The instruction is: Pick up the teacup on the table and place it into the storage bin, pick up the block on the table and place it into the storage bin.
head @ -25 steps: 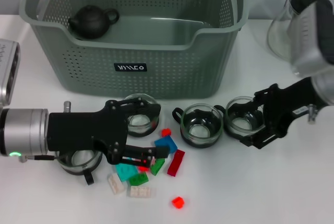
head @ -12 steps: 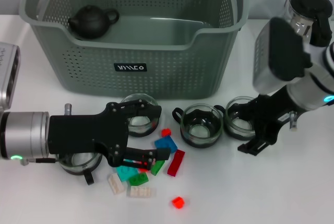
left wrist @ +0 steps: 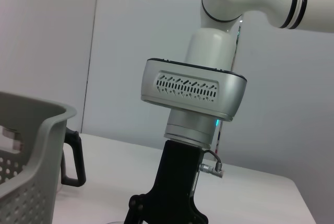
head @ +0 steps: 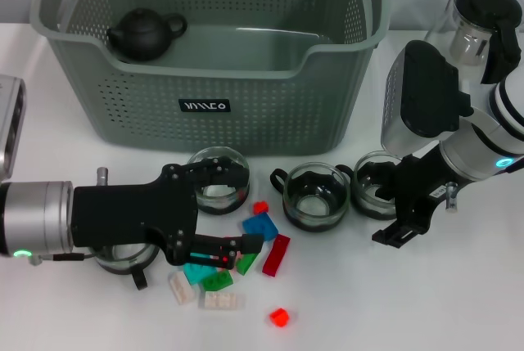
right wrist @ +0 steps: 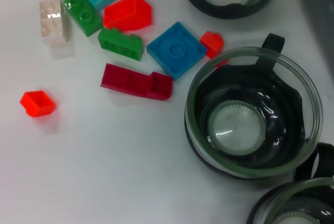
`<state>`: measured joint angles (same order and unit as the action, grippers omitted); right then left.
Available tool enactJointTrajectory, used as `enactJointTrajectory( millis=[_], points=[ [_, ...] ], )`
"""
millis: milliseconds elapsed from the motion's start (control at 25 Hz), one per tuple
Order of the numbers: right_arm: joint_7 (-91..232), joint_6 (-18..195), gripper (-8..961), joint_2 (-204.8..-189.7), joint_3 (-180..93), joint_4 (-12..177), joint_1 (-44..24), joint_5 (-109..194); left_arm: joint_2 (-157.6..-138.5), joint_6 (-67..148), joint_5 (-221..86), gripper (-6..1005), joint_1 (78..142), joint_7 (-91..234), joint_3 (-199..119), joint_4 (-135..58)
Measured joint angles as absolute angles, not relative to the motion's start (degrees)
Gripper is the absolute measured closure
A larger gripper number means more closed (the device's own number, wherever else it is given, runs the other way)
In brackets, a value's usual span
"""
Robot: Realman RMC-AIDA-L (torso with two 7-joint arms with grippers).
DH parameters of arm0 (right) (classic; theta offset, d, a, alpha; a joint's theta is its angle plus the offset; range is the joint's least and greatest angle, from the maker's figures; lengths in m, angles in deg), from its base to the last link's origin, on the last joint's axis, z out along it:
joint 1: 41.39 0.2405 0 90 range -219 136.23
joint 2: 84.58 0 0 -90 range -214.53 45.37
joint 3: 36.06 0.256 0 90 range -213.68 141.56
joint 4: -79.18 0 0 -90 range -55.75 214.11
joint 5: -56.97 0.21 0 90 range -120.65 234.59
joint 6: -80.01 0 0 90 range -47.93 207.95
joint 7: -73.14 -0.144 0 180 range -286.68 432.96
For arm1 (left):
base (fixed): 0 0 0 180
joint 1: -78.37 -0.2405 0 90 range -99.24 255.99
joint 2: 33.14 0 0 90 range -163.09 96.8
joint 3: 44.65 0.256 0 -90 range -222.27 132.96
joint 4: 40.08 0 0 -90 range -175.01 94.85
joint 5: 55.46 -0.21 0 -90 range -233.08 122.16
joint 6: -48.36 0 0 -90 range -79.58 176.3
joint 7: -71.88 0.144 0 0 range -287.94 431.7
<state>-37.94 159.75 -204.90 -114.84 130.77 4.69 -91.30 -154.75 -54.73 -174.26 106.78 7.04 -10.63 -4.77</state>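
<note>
I'm seeing the storage bin holding only a dark teapot; no teacup or block is in it, so both placements are still to do. My right gripper is straddling the rightmost teacup, jaws wide. My left gripper is sitting high over the blocks, open above what I think is a red piece, though I cannot tell for sure. Three other cups are waiting on the table.
</note>
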Motion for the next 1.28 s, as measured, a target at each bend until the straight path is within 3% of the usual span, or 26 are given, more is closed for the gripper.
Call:
enactJointTrajectory(
  millis=[160,920,1280],
  points=[
    [-39.0,160.0,123,-204.72,-115.0,130.7,4.8,-91.3,-154.81,-54.7,-174.3,81,106.5,7.5,-10.8,-4.8],
    [-39.5,162.0,893,-204.56,-113.8,131.1,4.4,-91.4,-154.87,-55.3,-174.3,84,106.1,8.8,-11.4,-4.8],
    [-39.5,168.1,893,-203.97,-110.4,134.6,2.5,-91.5,-154.87,-55.4,-174.3,86,106.0,8.8,-11.4,-4.8]
  ],
)
